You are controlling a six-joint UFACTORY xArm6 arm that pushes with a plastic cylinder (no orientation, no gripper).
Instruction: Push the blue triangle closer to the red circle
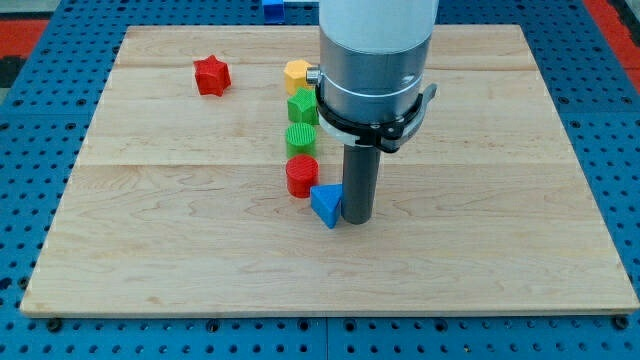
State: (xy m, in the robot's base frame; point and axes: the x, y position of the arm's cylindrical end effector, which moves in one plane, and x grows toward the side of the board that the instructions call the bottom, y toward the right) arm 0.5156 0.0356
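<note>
The pale wooden table (150,250) carries everything. I have no pincer, only a rod; my tip (357,217) touches the small blue plastic triangle (325,204) mid-table, just beside the ribbed red plastic circle (301,176). An off-centre shove risks spinning the triangle past the circle toward the bottom edge.

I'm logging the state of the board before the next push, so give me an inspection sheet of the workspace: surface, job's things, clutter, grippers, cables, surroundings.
Surface: wooden board, flat, on a blue perforated base.
Job's things: blue triangle sits just below and to the view's right of the red circle, very close or touching.
Clutter: green block, another green block and a yellow block in a column above the red circle; red star toward the view's top left.
Grippers: none; my tip stands against the blue triangle's right side.
Cables: nothing seen.
Surroundings: a blue block beyond the board's top edge.
</note>
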